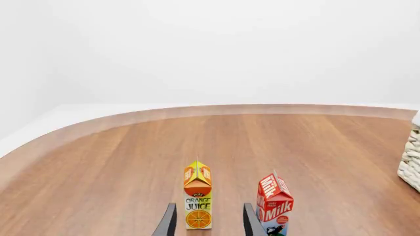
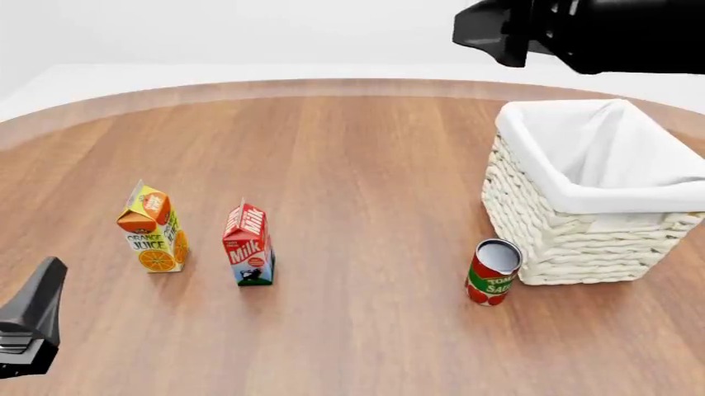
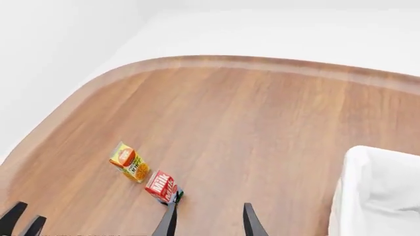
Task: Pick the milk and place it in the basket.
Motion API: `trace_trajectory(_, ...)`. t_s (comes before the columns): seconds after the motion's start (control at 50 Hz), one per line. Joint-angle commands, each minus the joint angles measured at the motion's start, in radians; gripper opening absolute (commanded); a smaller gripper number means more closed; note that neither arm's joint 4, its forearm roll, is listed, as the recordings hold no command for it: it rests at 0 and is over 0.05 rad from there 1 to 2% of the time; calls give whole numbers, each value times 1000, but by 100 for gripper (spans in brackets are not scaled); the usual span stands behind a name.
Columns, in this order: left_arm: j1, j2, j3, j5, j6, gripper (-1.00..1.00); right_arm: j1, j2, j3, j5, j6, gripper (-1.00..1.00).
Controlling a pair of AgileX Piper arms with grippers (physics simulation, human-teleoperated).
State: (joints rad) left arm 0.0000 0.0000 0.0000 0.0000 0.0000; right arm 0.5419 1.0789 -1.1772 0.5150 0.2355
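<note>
While your left tool (image 1: pixel 208 222) sits low at the counter's (image 2: pixel 364 157) near-left edge, fingers spread and empty, the milk (image 2: pixel 248 244) stands upright just ahead, beside the juice carton (image 2: pixel 152 228). Right tool (image 3: pixel 208 221), spread too, hangs high. Basket (image 2: pixel 573 227) well right, open wood between.

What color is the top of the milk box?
Red, with white "Milk" letters. The milk shows best in the front view.

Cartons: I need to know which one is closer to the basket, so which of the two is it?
The milk, the red-topped carton. It stands on the basket's side of the orange-yellow juice carton, which is farther left in the front view.
</note>
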Motion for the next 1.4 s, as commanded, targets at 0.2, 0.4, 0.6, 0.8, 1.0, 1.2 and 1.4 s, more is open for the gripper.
trace_trajectory(0.2,0,0,0,0,0,100,62,169,-118,1,30,100)
trace_trajectory(0.4,0,0,0,0,0,100,101,260,-181,-3,46,100)
trace_trajectory(0.6,0,0,0,0,0,100,126,358,-251,-15,83,100)
trace_trajectory(0.8,0,0,0,0,0,100,168,456,-306,-32,121,100)
trace_trajectory(1.0,0,0,0,0,0,100,164,506,-318,-50,132,100)
trace_trajectory(1.2,0,0,0,0,0,100,167,562,-323,-85,190,100)
trace_trajectory(1.4,0,0,0,0,0,100,161,599,-299,-124,263,100)
